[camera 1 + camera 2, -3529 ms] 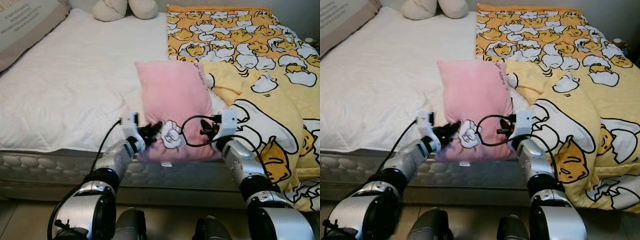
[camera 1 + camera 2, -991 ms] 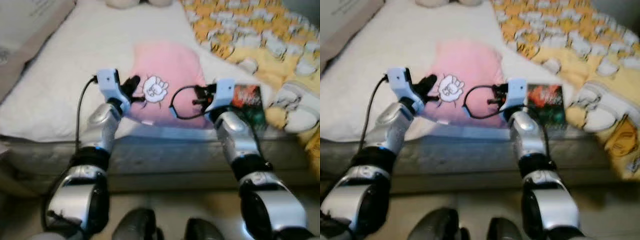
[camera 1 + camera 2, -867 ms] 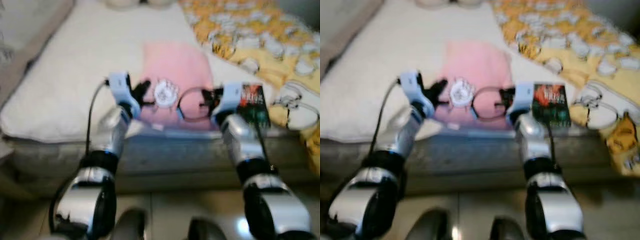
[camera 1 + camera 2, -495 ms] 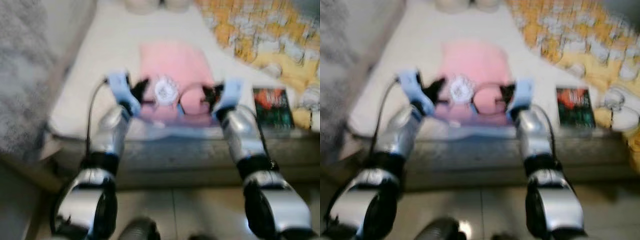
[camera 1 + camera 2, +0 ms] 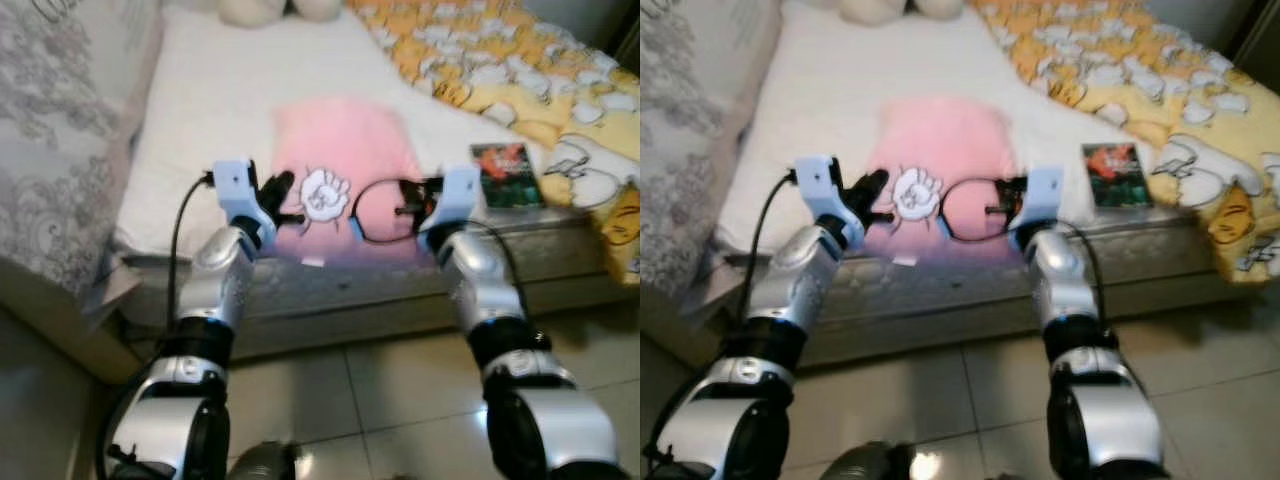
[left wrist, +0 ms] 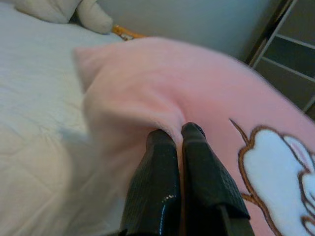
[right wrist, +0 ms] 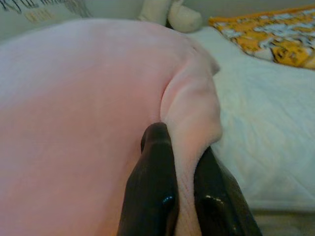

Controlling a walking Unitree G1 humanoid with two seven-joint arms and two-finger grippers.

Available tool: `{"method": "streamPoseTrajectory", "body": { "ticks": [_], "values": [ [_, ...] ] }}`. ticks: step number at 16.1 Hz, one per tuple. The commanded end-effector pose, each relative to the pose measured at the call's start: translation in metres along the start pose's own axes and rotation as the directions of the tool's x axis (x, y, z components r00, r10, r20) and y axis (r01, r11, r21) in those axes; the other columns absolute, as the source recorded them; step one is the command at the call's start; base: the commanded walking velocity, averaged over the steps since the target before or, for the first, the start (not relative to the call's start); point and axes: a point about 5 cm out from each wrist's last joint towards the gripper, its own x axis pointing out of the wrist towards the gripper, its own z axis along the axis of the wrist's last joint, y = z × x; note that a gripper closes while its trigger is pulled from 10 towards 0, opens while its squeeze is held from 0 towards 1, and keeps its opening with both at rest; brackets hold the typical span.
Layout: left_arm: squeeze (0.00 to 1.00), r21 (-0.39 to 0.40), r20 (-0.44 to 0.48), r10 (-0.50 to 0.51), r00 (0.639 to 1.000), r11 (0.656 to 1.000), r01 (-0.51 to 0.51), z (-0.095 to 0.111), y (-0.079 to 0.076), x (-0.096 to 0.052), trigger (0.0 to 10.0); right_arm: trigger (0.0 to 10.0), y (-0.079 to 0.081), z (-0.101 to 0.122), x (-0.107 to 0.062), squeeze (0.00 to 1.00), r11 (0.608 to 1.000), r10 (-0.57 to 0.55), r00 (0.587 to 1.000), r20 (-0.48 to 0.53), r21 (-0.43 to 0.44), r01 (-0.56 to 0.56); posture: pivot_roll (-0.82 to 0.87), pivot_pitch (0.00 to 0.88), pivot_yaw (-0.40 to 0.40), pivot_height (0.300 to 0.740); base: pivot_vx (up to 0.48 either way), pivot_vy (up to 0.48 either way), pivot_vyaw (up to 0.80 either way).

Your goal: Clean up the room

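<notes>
Pink pillow (image 5: 345, 165) hangs in both claws above the near edge of the bed (image 5: 200, 130), cartoon print facing up. Left claw (image 6: 178, 133) pinches a fold of the pillow's left near corner, fingers pressed together on the fabric. Right claw (image 7: 184, 147) grips the right near corner, a ridge of pink cloth squeezed between its fingers. Dark book (image 5: 505, 176) rests on the mattress edge just right of the pillow. Yellow patterned blanket (image 5: 510, 60) covers the bed's right side. Plush toy (image 5: 265, 10) sits at the far end.
</notes>
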Motion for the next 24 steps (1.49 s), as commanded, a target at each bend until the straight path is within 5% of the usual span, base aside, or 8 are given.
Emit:
{"method": "streamPoseTrajectory", "body": {
  "ticks": [1, 3, 7, 8, 24],
  "values": [
    [0.0, 0.023, 0.028, 0.024, 0.999, 0.999, -0.025, 0.008, 0.006, -0.002, 0.0, 0.0, -0.002, 0.007, 0.0, 0.0, 1.0, -0.017, 0.999, 0.046, -0.013, 0.018, -0.01, 0.0, 0.004, 0.74, 0.0, 0.0, 0.0],
    [0.0, 0.028, 0.026, 0.031, 0.999, 0.999, -0.032, 0.007, 0.005, -0.003, 0.0, 0.0, -0.003, 0.004, -0.001, 0.08, 1.0, -0.027, 0.999, 0.034, -0.013, 0.028, -0.01, 0.0, 0.007, 0.74, 0.0, 0.0, 0.56],
    [0.0, 0.074, 0.021, 0.014, 1.0, 0.997, -0.015, 0.005, 0.0, -0.003, 0.0, 0.0, -0.006, -0.001, -0.001, 0.0, 0.999, -0.049, 0.999, -0.006, -0.017, 0.049, -0.01, 0.0, 0.008, 0.74, 0.0, 0.0, 0.11],
    [0.0, 0.086, 0.029, 0.008, 1.0, 0.996, -0.01, 0.005, -0.001, -0.003, 0.0, 10.0, -0.007, -0.004, -0.001, 0.0, 0.997, -0.064, 0.997, -0.035, -0.035, 0.063, -0.01, 0.0, 0.007, 0.74, 0.469, 0.0, 0.0],
    [0.0, 0.092, 0.043, 0.06, 0.997, 0.994, -0.063, 0.012, 0.005, 0.001, 0.0, 10.0, -0.002, 0.005, 0.004, 0.0, 0.997, -0.047, 0.999, 0.012, -0.056, 0.048, 0.0, 0.0, 0.008, 0.74, 0.48, 0.0, 0.0]
  ]
}}
